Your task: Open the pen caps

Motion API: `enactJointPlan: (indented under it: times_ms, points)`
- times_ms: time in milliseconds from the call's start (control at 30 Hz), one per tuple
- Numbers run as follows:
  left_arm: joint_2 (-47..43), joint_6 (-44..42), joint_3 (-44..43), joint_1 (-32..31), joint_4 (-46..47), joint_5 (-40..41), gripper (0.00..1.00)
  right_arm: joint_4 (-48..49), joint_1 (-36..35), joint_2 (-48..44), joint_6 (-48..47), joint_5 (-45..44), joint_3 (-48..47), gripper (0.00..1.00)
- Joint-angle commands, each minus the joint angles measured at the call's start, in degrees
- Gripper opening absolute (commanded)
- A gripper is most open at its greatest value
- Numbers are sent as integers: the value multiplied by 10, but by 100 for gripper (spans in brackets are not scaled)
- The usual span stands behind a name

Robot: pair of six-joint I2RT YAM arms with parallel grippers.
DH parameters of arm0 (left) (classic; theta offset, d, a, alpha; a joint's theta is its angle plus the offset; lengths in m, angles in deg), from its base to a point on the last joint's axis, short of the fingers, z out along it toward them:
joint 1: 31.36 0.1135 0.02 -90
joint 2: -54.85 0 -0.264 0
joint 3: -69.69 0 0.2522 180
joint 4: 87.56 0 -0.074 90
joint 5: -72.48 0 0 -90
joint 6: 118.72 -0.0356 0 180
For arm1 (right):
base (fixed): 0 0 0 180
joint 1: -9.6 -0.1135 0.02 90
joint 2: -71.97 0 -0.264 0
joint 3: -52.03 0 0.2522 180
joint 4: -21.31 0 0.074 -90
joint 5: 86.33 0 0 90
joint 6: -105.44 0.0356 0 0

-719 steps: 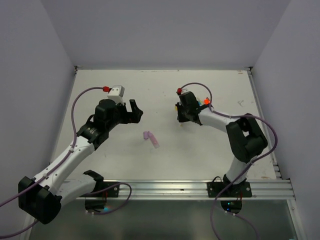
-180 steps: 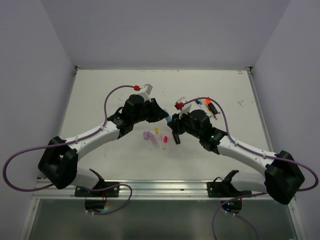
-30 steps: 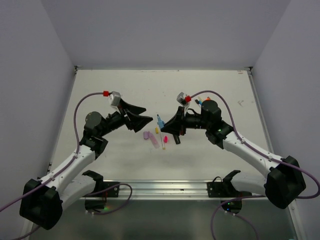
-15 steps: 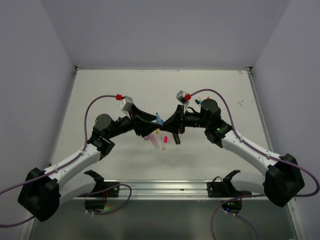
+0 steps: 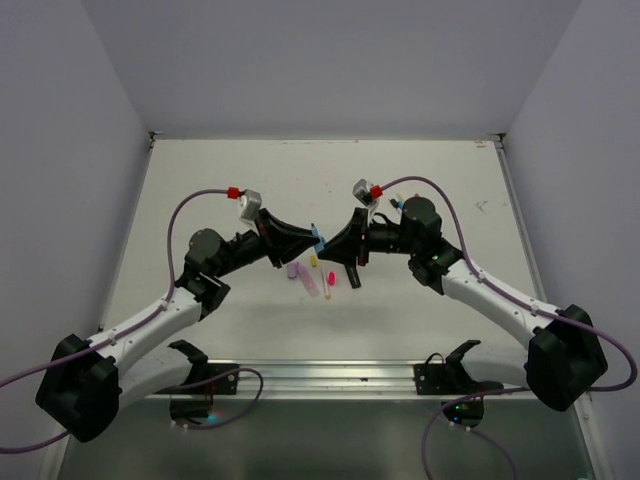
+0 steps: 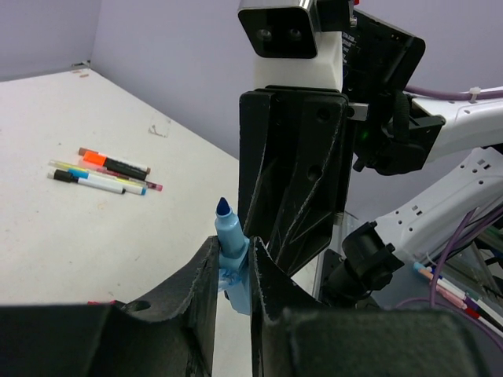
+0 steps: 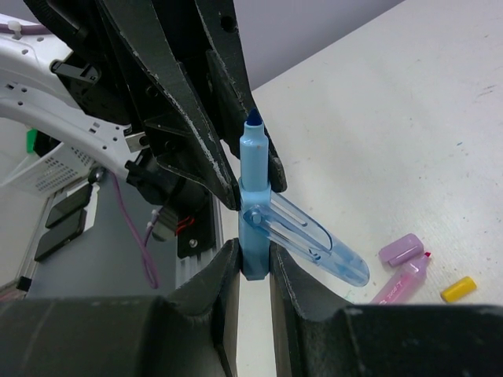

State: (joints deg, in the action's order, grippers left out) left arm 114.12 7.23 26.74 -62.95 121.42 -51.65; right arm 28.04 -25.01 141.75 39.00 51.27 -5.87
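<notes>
Pictured: white surface (image 5: 200, 180) w/ faint marks, boxed on three sides by plain pale walls (image 5: 320, 60); metal rail (image 5: 400, 375) along near edge.

Above centre of surface, nose to nose: left fingers (image 6: 200, 287) & right fingers (image 7: 216, 294); both pairs narrowed to a pen's width, clamped on same blue highlighter (image 7: 254, 204); held upright, clear of the surface; dark-blue tip bare, pointing up.

Angling off the barrel just beside right fingers: translucent blue piece (image 7: 314, 243) w/ clip; cannot tell whether cap or body.

Lying on the surface below: lilac cap (image 7: 401, 250) just beside lilac highlighter (image 7: 402, 283); yellow cap (image 7: 458, 289) near both; pink cap (image 5: 331, 279) next to thin pen (image 5: 325, 290).

Well apart, toward far right: pen cluster (image 6: 106, 173) laid side by side, incl. black marker w/ orange cap (image 6: 94, 157).
</notes>
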Motion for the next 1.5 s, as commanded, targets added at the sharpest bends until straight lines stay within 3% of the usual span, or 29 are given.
enactJointPlan:
  times_ms: [0,167,300,433,633,967,1300,1467]
  points:
    - [-7,0,-2,-3,34,20,18,25,-1,6,8,7,-2,0]
    - [-12,-6,3,-3,38,32,8,24,-1,4,11,0,4,4]
    - [-20,-20,9,-4,30,45,0,17,0,4,12,-4,8,18]
    - [-32,-47,12,-4,-16,63,0,-12,-1,-10,3,-11,14,40]
    - [-55,-97,19,-4,-71,70,0,-72,0,-58,-36,-39,25,64]
    - [-52,-132,-11,-5,-124,-10,0,-125,0,-30,-148,-33,-48,83]
    - [-42,-113,-20,-7,-94,-16,0,-154,-1,41,-191,46,-104,83]
    - [-28,-102,-24,-7,-71,-10,0,-138,-4,52,-179,54,-97,66]
